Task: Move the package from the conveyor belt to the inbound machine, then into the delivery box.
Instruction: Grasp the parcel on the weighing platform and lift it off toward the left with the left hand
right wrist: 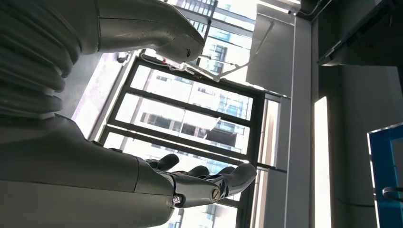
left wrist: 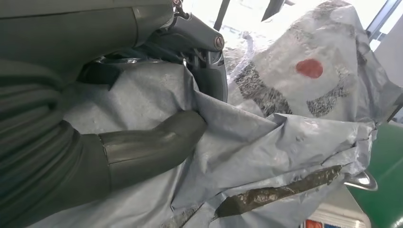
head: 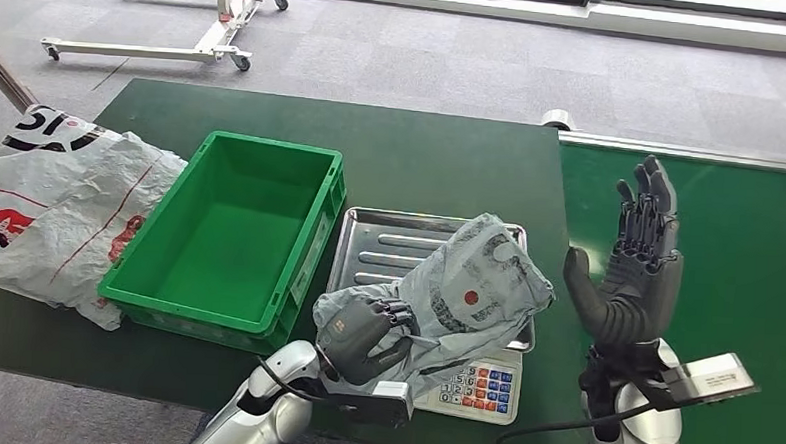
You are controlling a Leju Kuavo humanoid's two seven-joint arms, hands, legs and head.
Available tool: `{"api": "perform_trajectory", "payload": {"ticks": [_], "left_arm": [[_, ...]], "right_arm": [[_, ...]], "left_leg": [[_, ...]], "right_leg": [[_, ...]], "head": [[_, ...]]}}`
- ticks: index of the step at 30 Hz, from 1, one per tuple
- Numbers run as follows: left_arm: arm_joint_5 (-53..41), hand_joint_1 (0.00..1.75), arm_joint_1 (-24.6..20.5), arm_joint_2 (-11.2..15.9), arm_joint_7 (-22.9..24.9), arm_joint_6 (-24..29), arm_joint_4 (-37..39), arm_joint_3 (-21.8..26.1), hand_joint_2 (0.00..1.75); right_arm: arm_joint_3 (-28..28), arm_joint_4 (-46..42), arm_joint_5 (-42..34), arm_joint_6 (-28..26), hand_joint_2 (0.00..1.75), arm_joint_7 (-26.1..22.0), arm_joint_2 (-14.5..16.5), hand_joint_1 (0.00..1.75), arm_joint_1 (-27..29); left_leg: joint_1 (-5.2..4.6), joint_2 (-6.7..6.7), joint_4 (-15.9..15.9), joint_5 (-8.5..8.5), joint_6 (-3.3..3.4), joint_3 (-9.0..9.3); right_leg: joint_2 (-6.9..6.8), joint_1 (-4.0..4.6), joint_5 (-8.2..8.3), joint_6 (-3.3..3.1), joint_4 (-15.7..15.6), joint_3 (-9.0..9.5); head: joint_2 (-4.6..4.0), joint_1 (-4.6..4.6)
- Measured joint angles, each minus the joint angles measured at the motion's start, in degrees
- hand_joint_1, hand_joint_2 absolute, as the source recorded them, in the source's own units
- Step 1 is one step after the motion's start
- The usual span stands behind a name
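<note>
The left robot hand (head: 364, 339), at the lower centre of the head view, grips the near corner of the grey plastic package (head: 466, 285); in the left wrist view its thumb (left wrist: 152, 142) presses into the crumpled film of the package (left wrist: 285, 137) while the darker fingers (left wrist: 209, 76) curl over the top fold. The package, marked with a red dot and dark print, lies across the ribbed metal tray (head: 388, 247) of the weighing scale (head: 477, 388), whose coloured keypad shows at the lower centre just below the tray. The right robot hand (head: 632, 263), at the centre right, is raised upright above the green conveyor belt (head: 748, 248) with its fingers spread and nothing in it. To the left of the tray, just beside it, stands an empty green plastic crate (head: 311, 178) on the dark green worktop (head: 422, 153). At the far left, white courier bags (head: 59, 207) with red and black print lie touching the crate.
</note>
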Motion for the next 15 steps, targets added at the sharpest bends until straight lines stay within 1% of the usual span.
{"api": "perform_trajectory", "payload": {"ticks": [3,5,10,12,15], "left_arm": [[1.3,1.75,0.6,0.19,0.12,2.44,-1.18,1.51,1.75],[3.56,1.75,1.49,0.27,0.06,5.62,-2.68,3.3,1.75],[11.78,1.75,3.94,0.27,-0.82,14.91,-9.41,10.58,1.75],[13.33,1.75,4.89,0.25,-1.28,19.5,-12.15,13.53,1.75],[13.23,1.75,5.94,0.22,-1.68,28.12,-15.79,18.04,1.75]], "right_arm": [[-0.05,0.02,-0.03,0.15,1.75,-0.01,0.0,0.0,0.06],[-0.14,0.02,-0.05,0.2,1.75,-0.01,0.0,0.0,0.28],[-0.4,0.02,-0.09,0.2,1.75,0.0,0.0,0.0,1.43],[-0.4,0.02,-0.11,0.16,1.75,0.01,0.0,0.0,1.8],[-0.42,0.01,-0.13,-0.06,1.75,0.04,0.07,0.0,2.37]], "left_leg": [[0.01,0.01,0.0,0.0,0.0,0.0],[0.01,0.01,-0.01,0.0,0.0,-0.01],[0.02,0.01,-0.01,0.0,-0.01,-0.04],[0.02,0.02,-0.01,0.0,-0.01,-0.05],[0.02,0.01,-0.01,0.0,-0.01,-0.05]], "right_leg": [[0.01,0.01,-0.01,-0.01,0.0,-0.02],[0.01,0.02,-0.01,-0.01,0.0,-0.04],[0.01,0.03,-0.02,-0.03,0.0,-0.06],[0.01,0.03,-0.03,-0.03,0.0,-0.07],[0.01,0.03,-0.03,-0.03,0.0,-0.07]], "head": [[0.0,0.0],[0.0,0.0],[0.0,-0.01],[0.0,0.0],[0.0,-0.01]]}}
